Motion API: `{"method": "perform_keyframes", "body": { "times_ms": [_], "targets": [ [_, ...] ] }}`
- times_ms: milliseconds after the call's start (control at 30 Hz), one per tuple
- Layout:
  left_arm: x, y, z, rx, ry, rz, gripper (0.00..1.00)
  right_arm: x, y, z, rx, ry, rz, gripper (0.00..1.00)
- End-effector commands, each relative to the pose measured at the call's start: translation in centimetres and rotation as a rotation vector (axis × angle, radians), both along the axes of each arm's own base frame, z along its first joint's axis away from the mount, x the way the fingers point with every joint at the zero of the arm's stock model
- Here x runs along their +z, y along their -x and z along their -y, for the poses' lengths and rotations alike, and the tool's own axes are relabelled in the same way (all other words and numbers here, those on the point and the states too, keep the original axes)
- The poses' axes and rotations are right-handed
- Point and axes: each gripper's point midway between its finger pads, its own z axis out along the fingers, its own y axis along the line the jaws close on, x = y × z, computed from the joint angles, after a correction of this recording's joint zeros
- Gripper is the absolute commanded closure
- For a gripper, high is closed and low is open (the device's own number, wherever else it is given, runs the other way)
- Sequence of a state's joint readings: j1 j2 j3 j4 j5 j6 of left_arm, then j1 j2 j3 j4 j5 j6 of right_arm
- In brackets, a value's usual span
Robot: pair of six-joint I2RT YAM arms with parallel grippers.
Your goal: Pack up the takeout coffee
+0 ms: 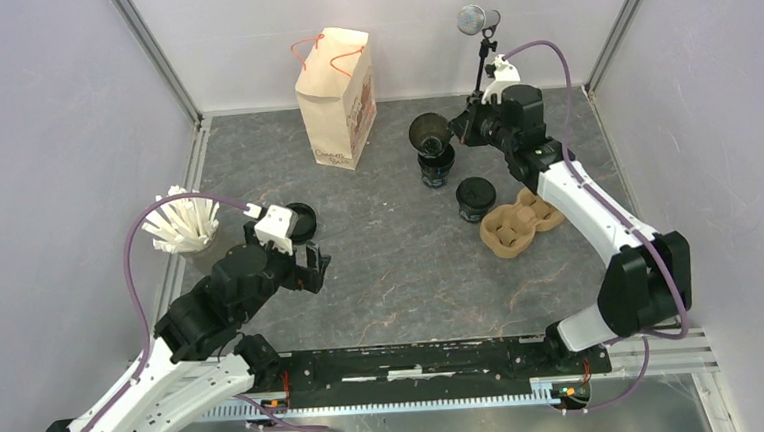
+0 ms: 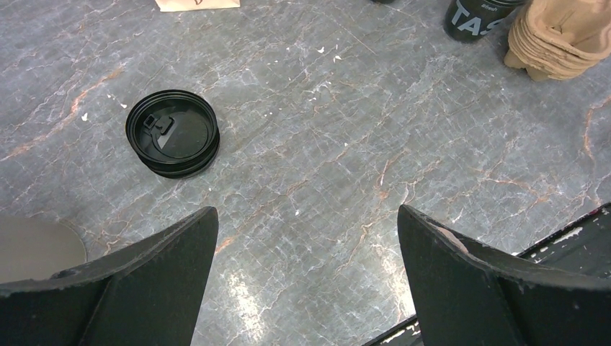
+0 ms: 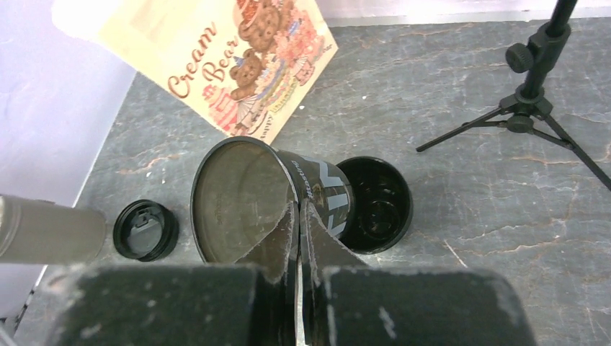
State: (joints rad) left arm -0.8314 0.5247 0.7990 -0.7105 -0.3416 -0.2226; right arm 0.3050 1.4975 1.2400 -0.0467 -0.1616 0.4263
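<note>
**Right gripper [image 3: 298, 213] pinches an open cup [image 3: 241, 198]**

Its jaws are closed on the rim of this tilted, lidless black cup at 1 o'clock on the table, close to a second open cup [image 3: 376, 204]. A lidded cup [image 1: 475, 198] stands at 2 o'clock, beside the pulp carrier [image 1: 519, 223]. The left gripper [image 2: 306, 211] is spread wide and holds nothing; a loose lid [image 2: 173, 133] lies at its 11 o'clock.

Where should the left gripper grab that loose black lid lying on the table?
The lid lies flat, a low round disc, so probably pinch across its outer rim, on opposite edges, coming straight down from above. The left gripper is open.
</note>
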Motion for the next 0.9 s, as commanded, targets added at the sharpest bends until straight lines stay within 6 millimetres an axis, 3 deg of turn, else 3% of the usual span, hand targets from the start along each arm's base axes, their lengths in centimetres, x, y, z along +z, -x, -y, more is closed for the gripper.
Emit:
{"method": "perform_keyframes", "body": {
  "times_ms": [0, 167, 367, 567, 767, 867],
  "targets": [
    [0.1, -0.5, -0.3, 0.009, -0.034, 0.02, 0.0, 1.8, 2.3, -0.8, 0.071, -0.075, 0.053, 1.0],
    [-0.1, -0.7, -0.7, 0.037, -0.041, 0.015, 0.0, 1.0, 6.2, -1.3, 0.136, -0.115, 0.055, 1.0],
    [-0.3, -0.9, -0.8, 0.055, -0.055, 0.006, 0.0, -0.9, 11.7, -3.6, 0.248, -0.106, 0.026, 1.0],
    [-0.8, -1.6, -0.9, 0.092, -0.089, -0.018, 0.0, -5.3, 17.7, -6.7, 0.356, -0.056, -0.046, 1.0],
    [-1.9, -1.9, -0.2, 0.092, -0.115, -0.066, 0.0, -10.9, 21.9, -7.2, 0.395, -0.017, -0.167, 1.0],
    [-2.0, -1.9, -0.1, 0.091, -0.118, -0.071, 0.0, -12.4, 22.8, -7.1, 0.401, -0.005, -0.191, 1.0]
  ]
}}
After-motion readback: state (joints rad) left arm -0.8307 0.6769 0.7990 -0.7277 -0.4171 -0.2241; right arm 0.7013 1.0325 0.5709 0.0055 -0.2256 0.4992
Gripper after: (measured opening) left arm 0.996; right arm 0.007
